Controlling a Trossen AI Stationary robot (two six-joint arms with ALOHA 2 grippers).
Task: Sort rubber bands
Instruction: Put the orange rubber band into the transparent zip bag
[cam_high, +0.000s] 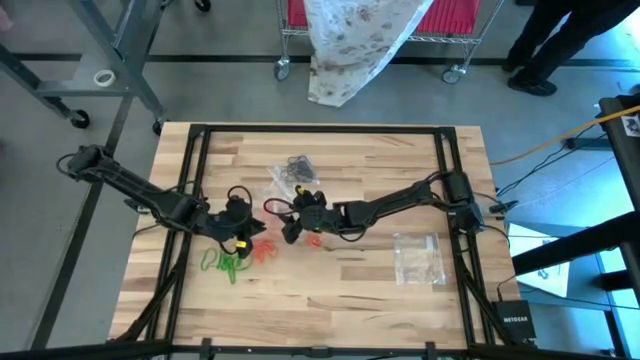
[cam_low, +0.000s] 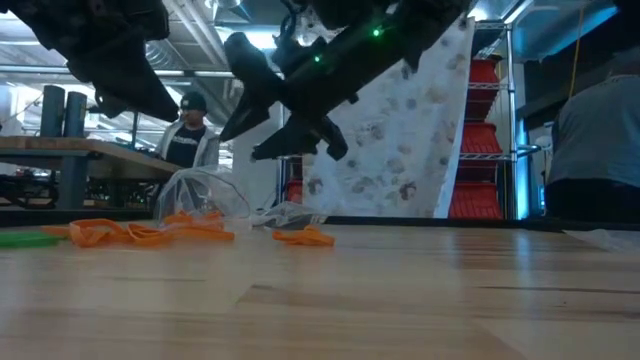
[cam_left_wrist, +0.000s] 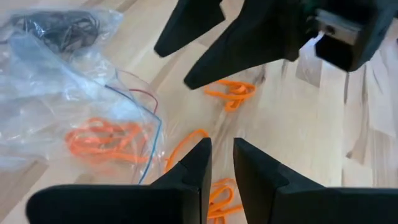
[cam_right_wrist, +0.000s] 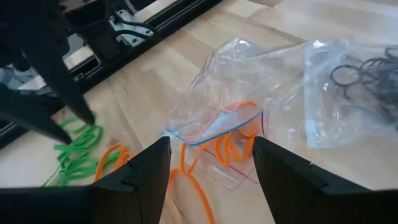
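Note:
Orange rubber bands lie loose on the table (cam_high: 262, 248) (cam_left_wrist: 230, 93), and more lie inside a clear zip bag (cam_right_wrist: 217, 118). Green bands (cam_right_wrist: 78, 149) sit in a heap near the table's front left. Black bands (cam_right_wrist: 367, 74) fill a second clear bag farther back. My left gripper (cam_left_wrist: 222, 165) hovers over the loose orange bands, its fingers a narrow gap apart with nothing seen between them. My right gripper (cam_right_wrist: 211, 165) hangs wide open above the mouth of the bag with the orange bands. It holds nothing.
A third clear bag (cam_high: 418, 258) lies flat at the table's right. Black frame rails (cam_high: 200, 150) run along the table's sides. Beyond the far edge are a wire cart (cam_high: 400, 20), a patterned cloth (cam_low: 400, 130) and people (cam_low: 190, 135).

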